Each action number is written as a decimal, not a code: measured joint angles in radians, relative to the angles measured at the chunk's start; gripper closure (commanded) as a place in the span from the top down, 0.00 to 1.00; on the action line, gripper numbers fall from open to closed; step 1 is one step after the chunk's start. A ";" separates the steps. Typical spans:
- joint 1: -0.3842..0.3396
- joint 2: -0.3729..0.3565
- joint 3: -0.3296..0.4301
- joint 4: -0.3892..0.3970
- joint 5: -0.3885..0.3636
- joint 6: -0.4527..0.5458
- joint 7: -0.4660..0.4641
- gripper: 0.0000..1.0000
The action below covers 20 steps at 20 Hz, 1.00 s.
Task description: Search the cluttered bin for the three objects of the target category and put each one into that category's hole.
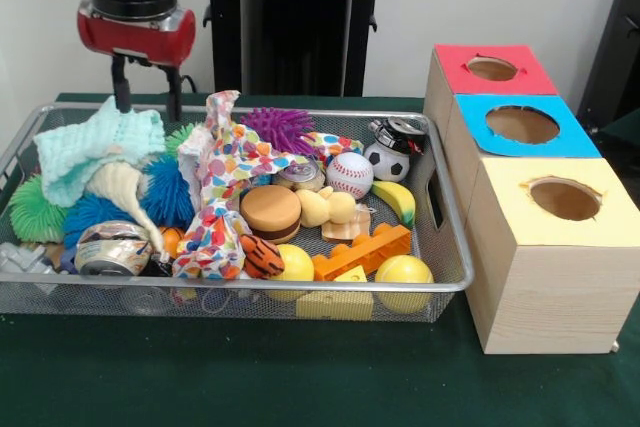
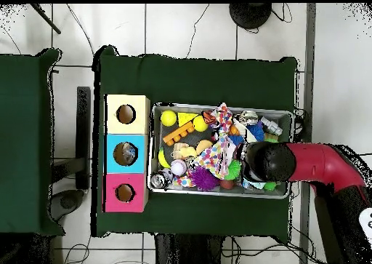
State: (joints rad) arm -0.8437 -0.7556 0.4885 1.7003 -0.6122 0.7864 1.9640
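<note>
Green cloth-covered table (image 1: 300,387), pale wall behind; overhead shows tiled floor with cables around it. Gripper (image 1: 146,82) hangs over the far left corner of the wire mesh bin (image 1: 455,282), its two dark fingers (image 1: 121,82) apart with nothing between them. Just below the fingertips lies a mint knitted cloth (image 1: 95,147); lower still, green (image 1: 35,209) and blue spiky balls (image 1: 165,192) and a tin can (image 1: 110,247). To the right of the fingers: spotted cloth (image 1: 225,182), purple spiky ball (image 1: 278,127), toy burger (image 1: 270,212), baseball (image 1: 349,174), soccer ball (image 1: 385,160), banana (image 1: 398,199), yellow balls (two) (image 1: 403,272). Well right, outside the bin's edge, three wooden boxes with holes: red (image 1: 492,68), blue (image 1: 522,124), yellow (image 1: 565,199). Open table lies in front of the bin.
</note>
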 measured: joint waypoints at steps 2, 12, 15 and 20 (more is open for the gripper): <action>-0.008 0.003 0.000 -0.004 -0.001 0.000 0.000 1.00; -0.030 0.093 -0.013 -0.045 -0.068 -0.002 0.000 1.00; -0.051 0.130 -0.014 -0.057 -0.097 -0.011 0.000 1.00; -0.085 0.189 -0.017 -0.072 -0.133 -0.041 0.000 1.00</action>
State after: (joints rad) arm -0.9291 -0.5664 0.4712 1.6285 -0.7453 0.7452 1.9640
